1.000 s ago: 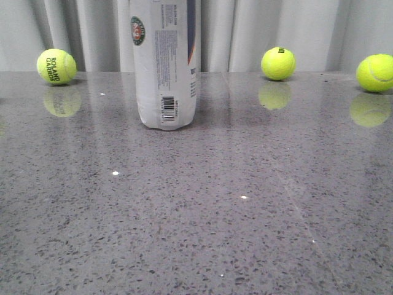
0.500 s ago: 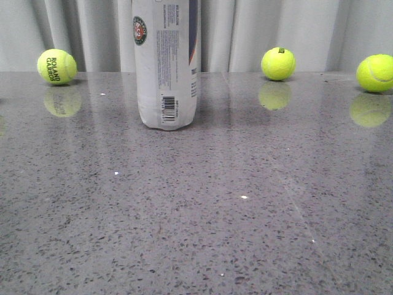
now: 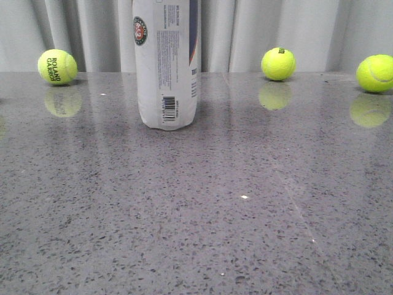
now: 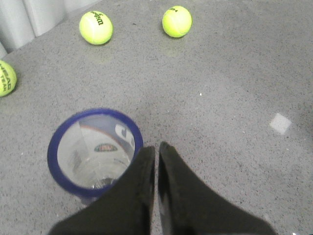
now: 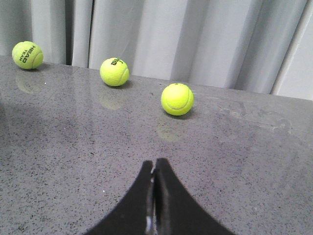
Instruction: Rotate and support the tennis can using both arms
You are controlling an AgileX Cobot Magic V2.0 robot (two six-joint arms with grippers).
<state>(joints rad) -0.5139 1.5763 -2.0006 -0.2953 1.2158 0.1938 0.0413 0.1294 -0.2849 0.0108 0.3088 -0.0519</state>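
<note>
The tennis can (image 3: 167, 61) stands upright on the grey table, left of centre at the back, with its emblem and barcode facing me. In the left wrist view I look down into its open top with the navy blue rim (image 4: 95, 149). My left gripper (image 4: 156, 147) is shut and empty, its tips above and just beside the rim. My right gripper (image 5: 155, 163) is shut and empty, low over bare table, away from the can. Neither gripper shows in the front view.
Three yellow tennis balls lie along the back by the curtain: one at the left (image 3: 57, 66), one right of the can (image 3: 278, 63), one at the far right (image 3: 375, 72). The balls also show in both wrist views (image 4: 96, 27) (image 5: 177, 99).
The can's top has swung slightly right, so it stands straighter. Balls have not moved.
</note>
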